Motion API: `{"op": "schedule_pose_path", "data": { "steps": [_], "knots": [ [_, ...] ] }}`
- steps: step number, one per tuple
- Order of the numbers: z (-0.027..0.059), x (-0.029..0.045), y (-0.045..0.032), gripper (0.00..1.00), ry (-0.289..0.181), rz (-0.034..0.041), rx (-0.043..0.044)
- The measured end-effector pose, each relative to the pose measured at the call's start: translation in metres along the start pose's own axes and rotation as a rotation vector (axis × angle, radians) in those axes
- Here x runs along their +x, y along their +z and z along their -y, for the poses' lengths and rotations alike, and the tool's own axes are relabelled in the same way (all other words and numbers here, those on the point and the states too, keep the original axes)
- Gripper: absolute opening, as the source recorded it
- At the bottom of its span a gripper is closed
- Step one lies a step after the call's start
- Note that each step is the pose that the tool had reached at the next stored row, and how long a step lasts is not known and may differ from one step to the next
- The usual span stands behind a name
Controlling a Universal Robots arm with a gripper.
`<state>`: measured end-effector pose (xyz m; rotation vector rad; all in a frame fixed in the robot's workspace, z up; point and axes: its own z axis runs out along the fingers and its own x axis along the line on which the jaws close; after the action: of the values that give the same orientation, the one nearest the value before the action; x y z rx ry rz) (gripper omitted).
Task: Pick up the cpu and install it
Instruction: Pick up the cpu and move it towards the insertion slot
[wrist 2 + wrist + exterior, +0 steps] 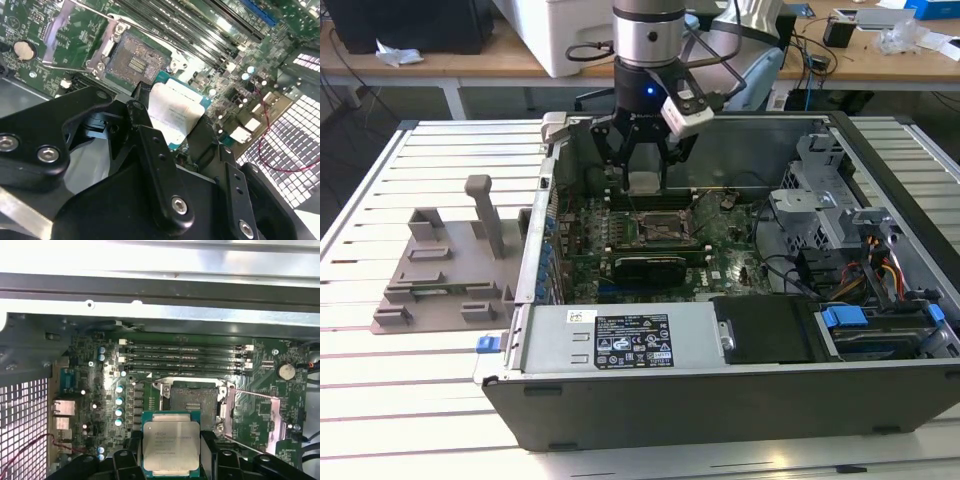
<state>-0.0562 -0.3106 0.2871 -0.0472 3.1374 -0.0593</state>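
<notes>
Holding the cpu (pixel 171 442) by two of its edges, my fingers (pixel 210 452) are clamped tight on it. I am the gripper (pixel 645 172), and I hang inside the open computer case (pixel 720 400), over the green board (pixel 725 250). The exterior view shows the whole case on the slatted table (pixel 380 390), with a grey holder (pixel 445 270) at the exterior view's left. Both wrist views show the socket (pixel 195 396) open and bare. The cpu is near it, not in it. The first wrist view shows the cpu's silver top and four long memory slots (pixel 185 357) past the socket.
</notes>
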Motion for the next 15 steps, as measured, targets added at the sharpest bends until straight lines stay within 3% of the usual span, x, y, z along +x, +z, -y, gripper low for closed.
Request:
{"op": "schedule_pose_path", "data": {
  "steps": [10, 15],
  "knots": [
    [0.0003, -0.0230, 0.0106, 0.55, 0.000, -0.0042, 0.0005],
    [0.0029, -0.0288, 0.0157, 0.55, 0.000, -0.0043, 0.0036]
  ]
}}
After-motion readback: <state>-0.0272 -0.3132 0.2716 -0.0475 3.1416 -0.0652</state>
